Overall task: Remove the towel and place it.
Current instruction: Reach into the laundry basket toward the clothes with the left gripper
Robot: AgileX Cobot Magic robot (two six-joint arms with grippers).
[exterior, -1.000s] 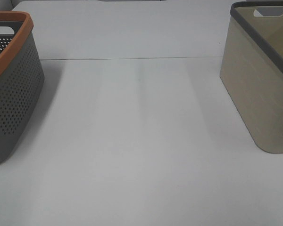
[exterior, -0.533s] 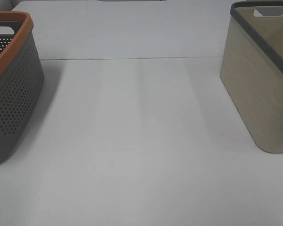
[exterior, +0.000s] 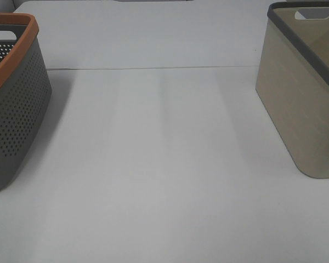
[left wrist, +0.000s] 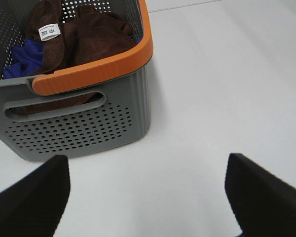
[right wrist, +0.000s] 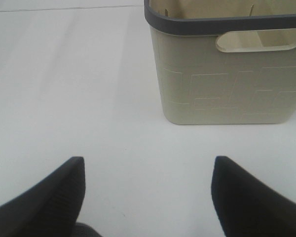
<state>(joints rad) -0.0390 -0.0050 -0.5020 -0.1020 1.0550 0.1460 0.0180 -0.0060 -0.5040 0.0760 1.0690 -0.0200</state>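
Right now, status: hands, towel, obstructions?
Left hand open, empty, outside the grey basket. Right hand open, empty, facing the beige basket. Towel bunched inside grey basket, blue cloth beside it. Orange rim between left hand and towel.

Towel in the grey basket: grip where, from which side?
Likely best: pinch the top fold of the crumpled dark reddish-brown towel from above, through the open top of the grey perforated orange-rimmed basket; its walls block the sides. Avoid the blue cloth beside it.
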